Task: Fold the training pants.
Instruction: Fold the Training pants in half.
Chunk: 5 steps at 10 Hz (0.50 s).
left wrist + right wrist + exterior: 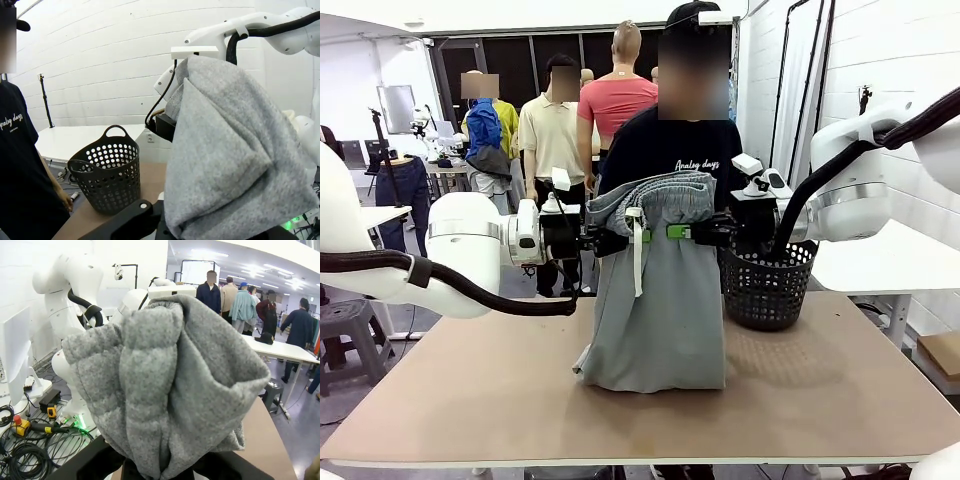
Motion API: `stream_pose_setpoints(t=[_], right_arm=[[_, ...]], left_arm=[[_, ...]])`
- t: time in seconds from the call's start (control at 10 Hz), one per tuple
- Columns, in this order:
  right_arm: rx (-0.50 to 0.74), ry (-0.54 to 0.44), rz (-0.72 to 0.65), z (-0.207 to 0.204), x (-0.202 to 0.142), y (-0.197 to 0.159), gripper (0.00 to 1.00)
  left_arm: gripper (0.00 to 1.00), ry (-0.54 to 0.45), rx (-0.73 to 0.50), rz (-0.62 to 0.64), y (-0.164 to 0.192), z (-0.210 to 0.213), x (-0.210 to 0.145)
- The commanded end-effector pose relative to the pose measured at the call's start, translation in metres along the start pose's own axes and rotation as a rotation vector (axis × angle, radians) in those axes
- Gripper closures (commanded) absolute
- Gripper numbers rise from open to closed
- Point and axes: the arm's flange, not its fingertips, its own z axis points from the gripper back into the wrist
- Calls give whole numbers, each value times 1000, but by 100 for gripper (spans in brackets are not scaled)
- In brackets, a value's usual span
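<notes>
Light grey jersey training pants [655,300] hang lifted by waistband, legs brushing wooden table [840,400]: left gripper [620,240] and right gripper [705,232] both clamped on them (likely straightening before fold).

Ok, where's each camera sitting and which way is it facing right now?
Front: between the arms, facing the person across the table; left gripper and right gripper hold the pants.
Left wrist: looks past the pants at the basket.
Right wrist: looks into the pants, left arm behind.
Shared: all three show the pants.
</notes>
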Motion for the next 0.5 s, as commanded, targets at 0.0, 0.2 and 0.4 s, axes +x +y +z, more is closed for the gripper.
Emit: stream_pose_setpoints(t=[0.0, 0.2, 0.4], right_arm=[[3, -10, -4, 0, 0, 1, 100], [3, -10, -4, 0, 0, 1, 100], [3, -10, -4, 0, 0, 1, 100]], left_arm=[[100, 0, 7, -3, 0, -1, 3], [100, 0, 7, -3, 0, -1, 3], [100, 0, 7, -3, 0, -1, 3]])
